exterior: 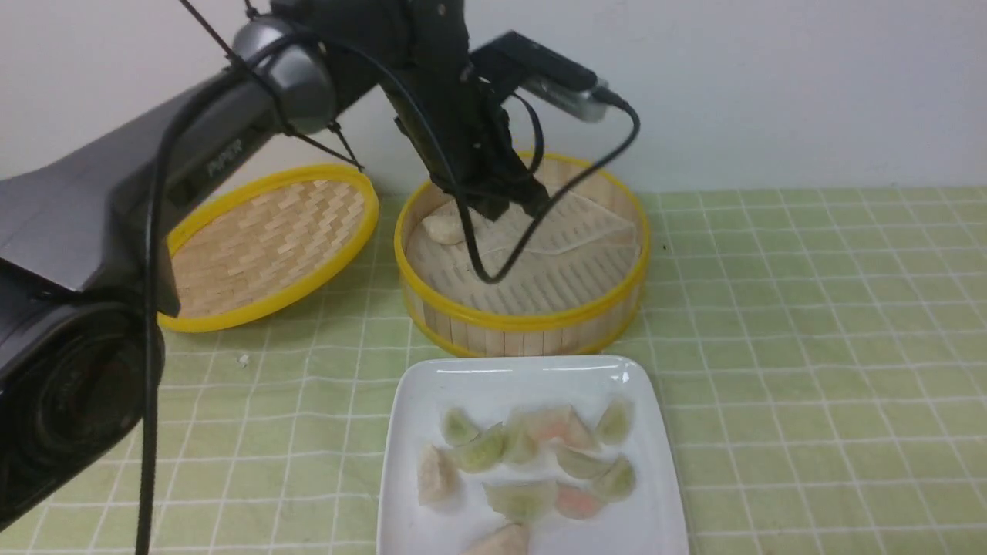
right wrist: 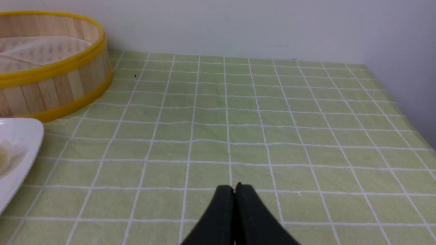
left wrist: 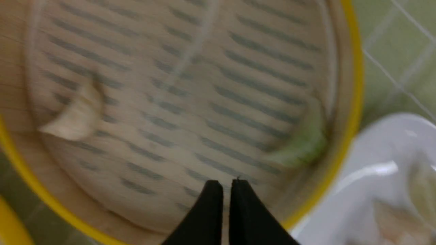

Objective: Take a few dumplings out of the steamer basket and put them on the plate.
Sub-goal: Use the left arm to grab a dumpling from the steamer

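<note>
The steamer basket [exterior: 524, 320] stands behind the white plate [exterior: 524, 374]. My left gripper [exterior: 509, 210] hangs above the basket, its jaws shut on nothing. A whitish dumpling [exterior: 447, 227] lies on the liner just left of it. The blurred left wrist view shows the gripper [left wrist: 226, 183], that whitish dumpling [left wrist: 76, 117], a pale green dumpling [left wrist: 299, 149] against the basket wall [left wrist: 354, 85], and the plate [left wrist: 374, 170]. Several dumplings [exterior: 532, 455] lie on the plate. My right gripper [right wrist: 234, 187] is shut and empty over the cloth, right of the basket [right wrist: 51, 71] and the plate [right wrist: 17, 136].
The woven yellow-rimmed lid [exterior: 262, 239] lies left of the basket. A green checked cloth [exterior: 810, 347] covers the table, with a white wall behind. The left arm's cable [exterior: 493, 274] droops into the basket.
</note>
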Tool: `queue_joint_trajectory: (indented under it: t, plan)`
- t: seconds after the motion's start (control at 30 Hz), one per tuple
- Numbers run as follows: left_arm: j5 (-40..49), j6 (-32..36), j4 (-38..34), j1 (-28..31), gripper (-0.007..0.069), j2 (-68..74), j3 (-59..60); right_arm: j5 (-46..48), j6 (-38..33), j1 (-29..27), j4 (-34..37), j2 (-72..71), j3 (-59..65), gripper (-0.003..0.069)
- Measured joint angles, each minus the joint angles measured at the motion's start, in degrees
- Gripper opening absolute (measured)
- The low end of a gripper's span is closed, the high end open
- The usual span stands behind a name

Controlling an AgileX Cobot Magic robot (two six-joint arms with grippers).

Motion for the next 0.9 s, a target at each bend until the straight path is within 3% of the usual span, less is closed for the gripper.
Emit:
queue_joint_trajectory:
  t: [0.27,0.4,0.63,0.73,0.9]
  plan:
    - [-13.2,0.0,1.6,5.7,0.0011,5.0,-0.3,0.0,0.0,0.0,0.0,0.0,0.0,-0.0015]
    - [-15.0,0.3,3.4,5.8,0.0108,7.0,-0.3,0.0,0.0,0.0,0.0,0.0,0.0,-0.0015]
    - [-20.8,6.8,4.6,4.5,0.0411,10.9,-0.3,0.0,0.2,0.0,0.0,0.0,0.0,-0.0015]
    - [-21.2,7.8,5.2,4.3,0.0486,12.5,-0.3,0.0,0.3,0.0,0.0,0.0,0.0,-0.0015]
    - [-21.3,8.1,6.3,4.3,0.0507,14.6,-0.3,0.0,0.3,0.0,0.0,0.0,0.0,-0.0015]
